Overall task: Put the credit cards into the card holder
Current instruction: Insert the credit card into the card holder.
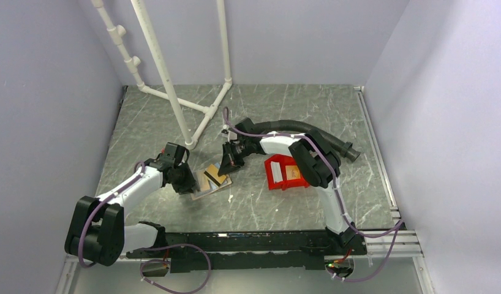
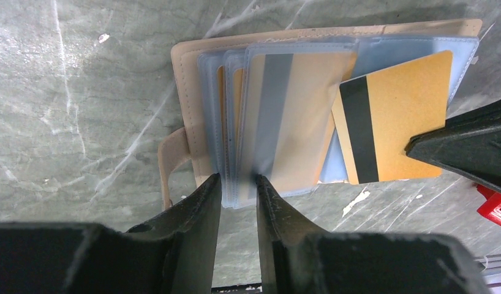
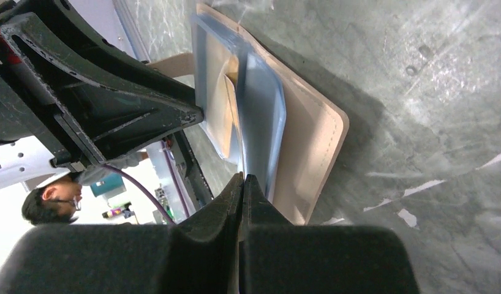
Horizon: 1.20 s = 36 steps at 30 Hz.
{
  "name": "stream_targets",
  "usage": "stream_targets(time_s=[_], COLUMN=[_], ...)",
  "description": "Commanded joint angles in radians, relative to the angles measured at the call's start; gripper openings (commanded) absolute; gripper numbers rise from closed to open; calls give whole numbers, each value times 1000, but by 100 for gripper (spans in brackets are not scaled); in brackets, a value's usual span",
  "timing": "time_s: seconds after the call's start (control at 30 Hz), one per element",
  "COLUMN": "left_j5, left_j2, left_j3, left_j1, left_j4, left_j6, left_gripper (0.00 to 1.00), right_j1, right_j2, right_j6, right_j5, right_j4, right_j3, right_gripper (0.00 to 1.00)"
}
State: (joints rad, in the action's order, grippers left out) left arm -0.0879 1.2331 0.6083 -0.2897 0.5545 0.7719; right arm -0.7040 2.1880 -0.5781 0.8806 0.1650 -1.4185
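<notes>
Two claws working: my left gripper (image 2: 237, 179) narrowly pinches the card holder (image 2: 187, 79) by its sleeves; right gripper (image 3: 242, 184), clamped on the gold card (image 2: 407, 116), hides part of its edge.

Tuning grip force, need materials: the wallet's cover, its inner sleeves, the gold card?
The card holder cover looks like tan leather or faux leather, matte, with a seam along its edge. The clear sleeves are thin soft plastic, probably vinyl: glossy, bluish, cards show through. The gold card looks like stiff plastic, finely grained, with a black magnetic stripe.
</notes>
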Motion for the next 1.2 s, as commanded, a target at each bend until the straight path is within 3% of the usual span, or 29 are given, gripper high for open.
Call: stream_targets(time_s=[0.0,0.37,0.77,0.93,1.17], left_j5=[57,30,47,14,119], left_j2=[2,-22,-41,-62,-169], left_j3=[-34,-37,-41,-20,37], left_j1=[6,6,4,5,23], left_j4=[8,0,15,31,132], left_j6=[-6,-7,-11,4,35], left_gripper=[30,28,28,38,55], right_j1=[-9,-40,-56,-76,-75], right_j2=[24,35,44,33,-13], right_j6=[-49,-237,-135,-177,-2], right_j5=[3,-41,-91,-117,-228], right_j4=[-86,-383,-354,-392,-197], right_j3=[-41,28,38,74,38], right_gripper=[0,0,0,4,20])
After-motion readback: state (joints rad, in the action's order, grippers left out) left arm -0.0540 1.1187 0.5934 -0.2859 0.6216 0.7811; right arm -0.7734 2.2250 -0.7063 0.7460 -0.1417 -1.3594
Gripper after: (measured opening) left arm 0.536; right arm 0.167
